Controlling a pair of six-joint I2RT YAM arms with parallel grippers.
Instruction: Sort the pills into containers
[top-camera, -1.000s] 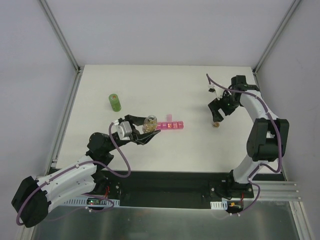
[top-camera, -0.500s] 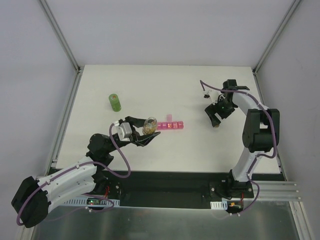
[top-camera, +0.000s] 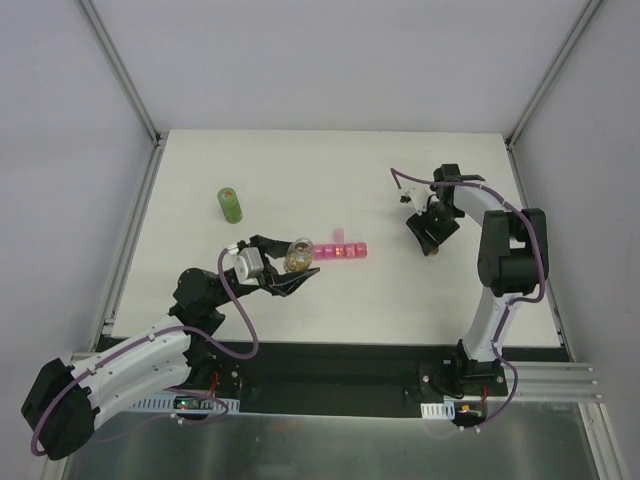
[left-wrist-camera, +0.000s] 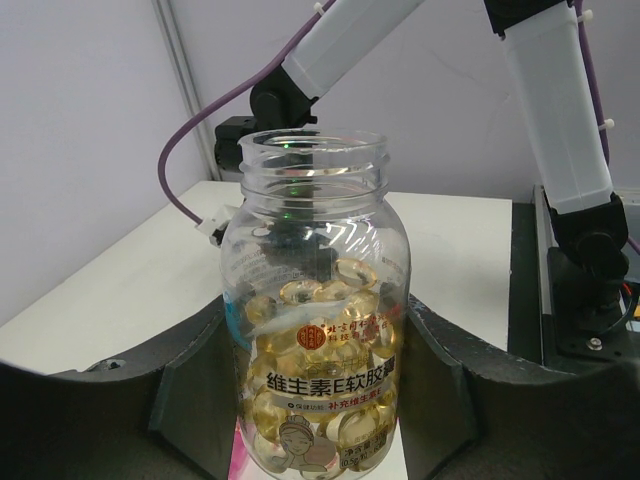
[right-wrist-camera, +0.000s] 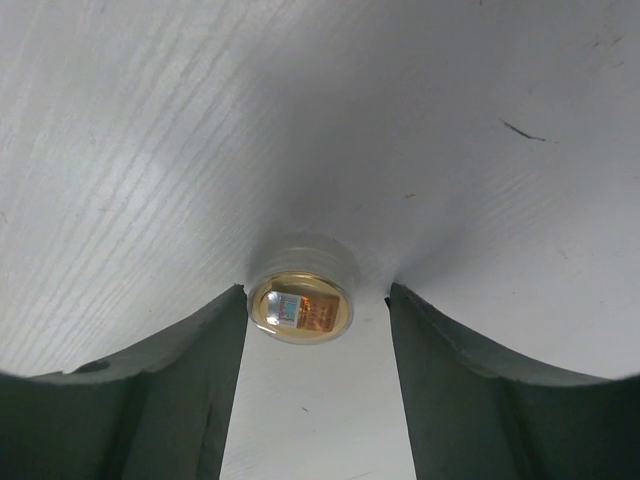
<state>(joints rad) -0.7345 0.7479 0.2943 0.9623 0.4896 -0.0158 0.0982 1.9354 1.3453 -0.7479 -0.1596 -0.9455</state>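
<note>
Left gripper (top-camera: 302, 262) was clamped on the little clear bottle (left-wrist-camera: 315, 330), mouth open, with the pills (left-wrist-camera: 322, 300) heaped inside. That bottle was just beside the left end of the pink pill box (top-camera: 343, 251) on the table (top-camera: 300, 170). Way off right, the right gripper (top-camera: 431, 239) had its fingers spread either side of a small round cap (right-wrist-camera: 300, 305), not squeezing it. A green bottle (top-camera: 230, 205) stood further left.

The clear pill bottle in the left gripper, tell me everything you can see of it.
The clear pill bottle looks like transparent plastic, capless, with a threaded wide neck and a Chinese-printed label. Yellow softgel pills fill about half. The left gripper clamps it upright at one end of the pink pill organizer.
</note>
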